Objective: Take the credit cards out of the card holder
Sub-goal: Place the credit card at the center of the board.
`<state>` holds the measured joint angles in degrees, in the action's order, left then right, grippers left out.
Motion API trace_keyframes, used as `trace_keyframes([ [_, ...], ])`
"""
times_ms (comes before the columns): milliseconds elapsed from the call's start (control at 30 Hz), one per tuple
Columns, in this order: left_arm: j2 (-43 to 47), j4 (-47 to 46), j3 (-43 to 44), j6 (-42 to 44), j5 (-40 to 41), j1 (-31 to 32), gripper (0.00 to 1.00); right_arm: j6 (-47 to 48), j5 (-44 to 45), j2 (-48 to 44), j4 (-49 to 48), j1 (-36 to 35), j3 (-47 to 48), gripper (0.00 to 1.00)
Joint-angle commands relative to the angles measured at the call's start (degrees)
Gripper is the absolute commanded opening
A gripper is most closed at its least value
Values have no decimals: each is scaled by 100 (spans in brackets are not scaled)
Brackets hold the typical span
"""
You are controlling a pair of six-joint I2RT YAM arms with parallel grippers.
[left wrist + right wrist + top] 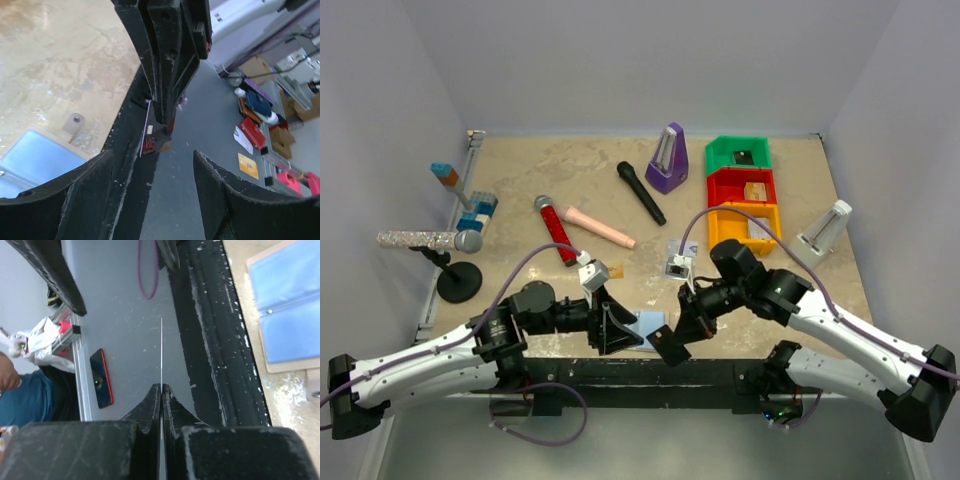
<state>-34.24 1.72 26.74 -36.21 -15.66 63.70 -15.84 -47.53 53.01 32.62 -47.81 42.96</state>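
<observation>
- My table (520,170), beige and marbled, carries everything.
- Near edge, between my arms: the card holder (648,325), lying open, blue inside up.
- Middle: red microphone (556,230), pink tube (600,227) and black microphone (641,193).
- Far side: purple metronome (668,159); green bin (739,152), red bin (740,187) and orange bin (750,225) touching in a row.
- Left: round black stand base (458,282).

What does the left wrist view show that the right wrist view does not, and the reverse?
Only the left wrist view: the printed face of the dark credit card, reading VIP. Only the right wrist view: that card as a thin edge-on line, and a red-edged phone on a grey surface. Both: the right pincer shut on the card, and the open blue card holder.
</observation>
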Motion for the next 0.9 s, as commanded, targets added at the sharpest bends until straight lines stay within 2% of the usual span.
trace_keyframes([
  [0, -267, -602, 200, 334, -1097, -33, 68, 327, -722, -81, 43, -140, 265, 0],
  [600, -997, -1314, 253, 184, -1835, -33, 57, 432, -723, 139, 139, -439, 476, 0],
  [733, -1102, -1446, 226, 149, -1967, -33, 51, 415, -670, 157, 95, -466, 477, 0],
  [867, -1181, -1534, 209, 131, -2046, -33, 40, 423, -626, 165, 95, -483, 503, 0],
])
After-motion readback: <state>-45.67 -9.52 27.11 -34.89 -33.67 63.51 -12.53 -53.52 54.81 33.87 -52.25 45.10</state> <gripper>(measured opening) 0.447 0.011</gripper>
